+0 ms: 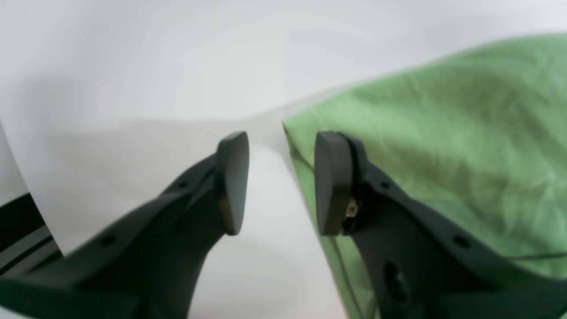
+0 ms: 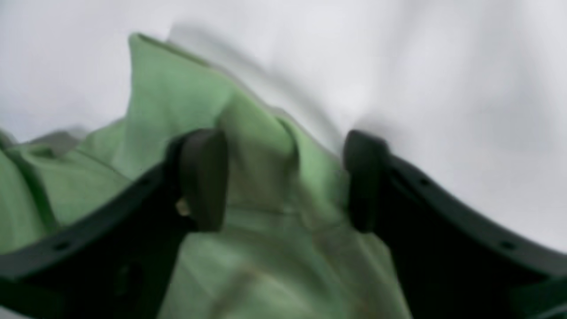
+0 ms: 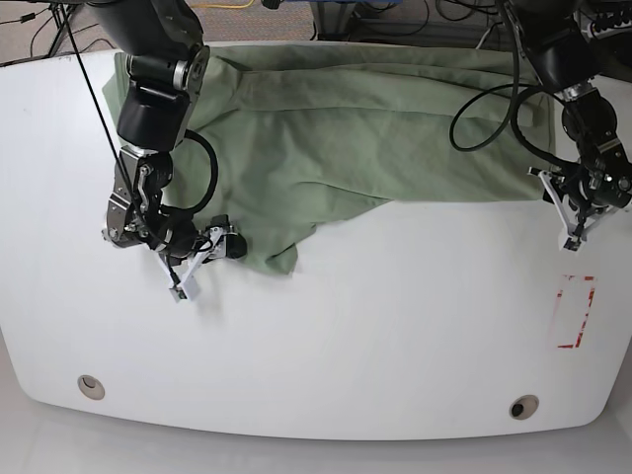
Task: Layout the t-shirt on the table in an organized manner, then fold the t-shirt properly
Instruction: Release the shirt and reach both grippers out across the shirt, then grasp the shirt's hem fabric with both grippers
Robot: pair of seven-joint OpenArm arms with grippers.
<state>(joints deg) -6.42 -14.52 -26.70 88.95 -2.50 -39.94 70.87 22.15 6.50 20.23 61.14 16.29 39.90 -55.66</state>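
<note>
Black arms, looped black cables, white-tipped grippers

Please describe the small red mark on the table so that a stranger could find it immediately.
Look at the white table, on the side of the left end effector. Below it lies a red-outlined rectangle, the only red thing there.

The sage-green soft knit t-shirt [image 3: 346,128] covers the far half of the white smooth bench [image 3: 326,346]; the near half lies bare for passage. A raised cloth fold fills the gap of the right claw [image 2: 285,179].
</note>
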